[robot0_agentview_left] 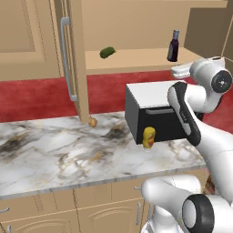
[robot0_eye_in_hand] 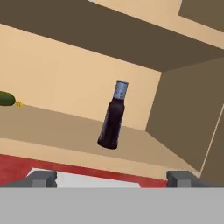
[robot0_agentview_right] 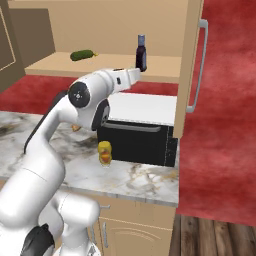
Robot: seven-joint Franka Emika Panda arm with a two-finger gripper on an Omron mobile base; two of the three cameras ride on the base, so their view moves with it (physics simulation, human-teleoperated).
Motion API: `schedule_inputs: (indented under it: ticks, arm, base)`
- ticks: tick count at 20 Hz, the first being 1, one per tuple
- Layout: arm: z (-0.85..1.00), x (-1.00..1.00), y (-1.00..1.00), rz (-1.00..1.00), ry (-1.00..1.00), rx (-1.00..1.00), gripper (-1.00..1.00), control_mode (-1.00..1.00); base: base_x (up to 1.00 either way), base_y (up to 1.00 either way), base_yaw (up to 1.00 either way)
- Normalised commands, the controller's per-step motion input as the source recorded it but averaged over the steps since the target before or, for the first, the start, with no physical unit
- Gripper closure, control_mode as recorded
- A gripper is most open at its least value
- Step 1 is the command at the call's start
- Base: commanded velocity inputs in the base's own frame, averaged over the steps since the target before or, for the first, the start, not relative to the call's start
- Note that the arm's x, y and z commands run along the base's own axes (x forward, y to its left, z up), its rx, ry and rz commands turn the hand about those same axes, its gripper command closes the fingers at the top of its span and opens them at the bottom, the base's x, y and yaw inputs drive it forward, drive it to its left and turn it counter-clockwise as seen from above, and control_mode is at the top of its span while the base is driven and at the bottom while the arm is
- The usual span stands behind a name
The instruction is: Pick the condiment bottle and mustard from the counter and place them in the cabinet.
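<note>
The hand (robot0_eye_in_hand: 112, 178) is spread wide with nothing between its fingers, held just in front of the cabinet (robot0_agentview_left: 136, 27) shelf. The bottle (robot0_eye_in_hand: 112, 116) stands upright on that shelf toward 12 o'clock of the hand, apart from it. A green pickle (robot0_agentview_left: 107, 53) lies on the shelf at the bottle's 9 o'clock. The mustard (robot0_agentview_left: 149, 137) stands on the counter (robot0_agentview_left: 59, 154), touching the front of the microwave (robot0_agentview_left: 150, 109).

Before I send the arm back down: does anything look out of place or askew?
Nothing is spilled or toppled. The condiment bottle stands upright on the cabinet shelf, apart from the green pickle-like thing. The mustard is on the counter, against the microwave front. The gripper has open, empty jaws.
</note>
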Motion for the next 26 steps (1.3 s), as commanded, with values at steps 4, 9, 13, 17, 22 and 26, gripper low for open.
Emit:
schedule_inputs:
  ticks: [4, 9, 13, 17, 22, 26]
  arm:
    - [-0.23, -0.26, 0.18, 0.00, 0.05, 0.10, -1.00, -1.00]
    - [-0.26, -0.21, 0.15, 0.00, 0.07, 0.15, -1.00, -1.00]
    - [-0.41, -0.05, 0.13, 0.00, 0.13, 0.17, -1.00, -1.00]
    - [-0.49, 0.00, 0.14, 0.00, 0.17, 0.13, -1.00, -1.00]
    - [-0.57, -0.04, 0.18, 0.00, 0.18, 0.10, -1.00, -1.00]
    - [-0.51, -0.18, 0.26, 0.00, 0.11, 0.01, -1.00, -1.00]
  base:
    - [0.00, 0.00, 0.00]
    - [0.00, 0.00, 0.00]
    - [0.00, 0.00, 0.00]
    - [0.00, 0.00, 0.00]
    - [0.00, 0.00, 0.00]
    - [0.00, 0.00, 0.00]
